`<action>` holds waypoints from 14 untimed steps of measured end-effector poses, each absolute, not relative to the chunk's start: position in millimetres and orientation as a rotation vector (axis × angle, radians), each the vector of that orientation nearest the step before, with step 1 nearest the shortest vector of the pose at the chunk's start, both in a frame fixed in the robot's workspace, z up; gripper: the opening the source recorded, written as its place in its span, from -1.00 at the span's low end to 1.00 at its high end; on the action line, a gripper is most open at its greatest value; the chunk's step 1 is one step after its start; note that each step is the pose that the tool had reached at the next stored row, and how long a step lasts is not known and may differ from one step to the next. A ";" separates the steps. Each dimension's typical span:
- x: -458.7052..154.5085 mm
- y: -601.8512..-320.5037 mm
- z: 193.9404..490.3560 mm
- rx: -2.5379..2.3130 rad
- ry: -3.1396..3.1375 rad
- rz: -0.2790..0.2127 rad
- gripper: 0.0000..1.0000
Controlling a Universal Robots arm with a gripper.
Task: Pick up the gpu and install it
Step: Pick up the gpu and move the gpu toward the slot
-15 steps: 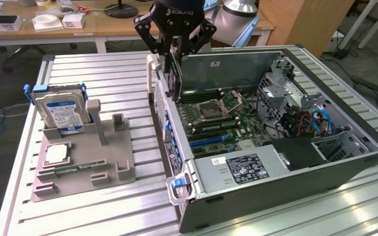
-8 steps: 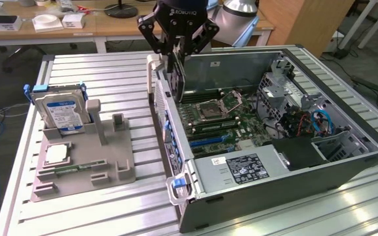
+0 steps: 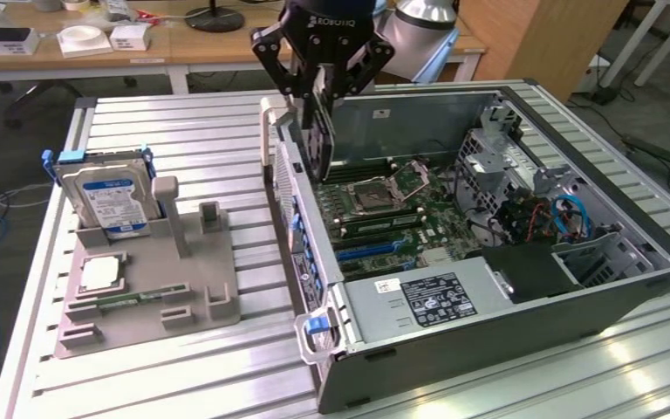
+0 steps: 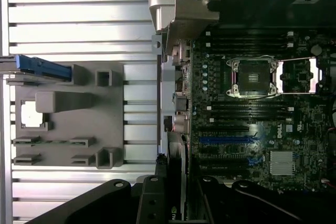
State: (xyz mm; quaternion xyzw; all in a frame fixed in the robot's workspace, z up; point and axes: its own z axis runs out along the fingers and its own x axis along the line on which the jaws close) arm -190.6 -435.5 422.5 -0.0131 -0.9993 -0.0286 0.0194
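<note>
Fingers (image 3: 310,87) clamped on gpu (image 3: 317,144), card hanging upright over rear edge of open pc case (image 3: 463,349). Pickup done; not yet seated on motherboard (image 3: 411,218).

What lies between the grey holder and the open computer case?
A bare strip of the slatted table; nothing stands between the grey holder and the computer case. The exterior and wrist views both show this.

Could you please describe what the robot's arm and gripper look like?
The gripper is black, built of jointed linkage bars with round pivot pins, and its body carries white lettering. Behind it, the arm has a rounded silver-grey joint housing. I cannot make out any cable on it.
</note>
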 end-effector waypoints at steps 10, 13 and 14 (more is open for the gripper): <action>-182.3 -435.5 422.2 -0.038 -3.101 -0.089 -0.47; -179.5 -435.5 422.2 -0.036 -3.101 -0.089 -0.47; -178.4 -435.5 422.2 -0.036 -3.101 -0.089 -0.47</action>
